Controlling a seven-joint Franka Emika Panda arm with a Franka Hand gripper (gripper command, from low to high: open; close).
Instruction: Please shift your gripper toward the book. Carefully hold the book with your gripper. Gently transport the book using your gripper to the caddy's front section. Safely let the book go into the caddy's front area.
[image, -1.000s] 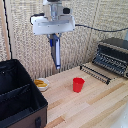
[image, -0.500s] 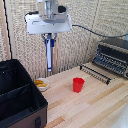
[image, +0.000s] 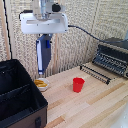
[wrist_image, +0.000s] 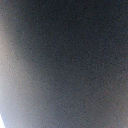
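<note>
My gripper (image: 43, 50) is clamped on the book (image: 43, 59), which hangs upright, long axis vertical, high above the table. The caddy (image: 20, 102) lies below and toward the exterior view's left of the book, its compartments open upward.
</note>
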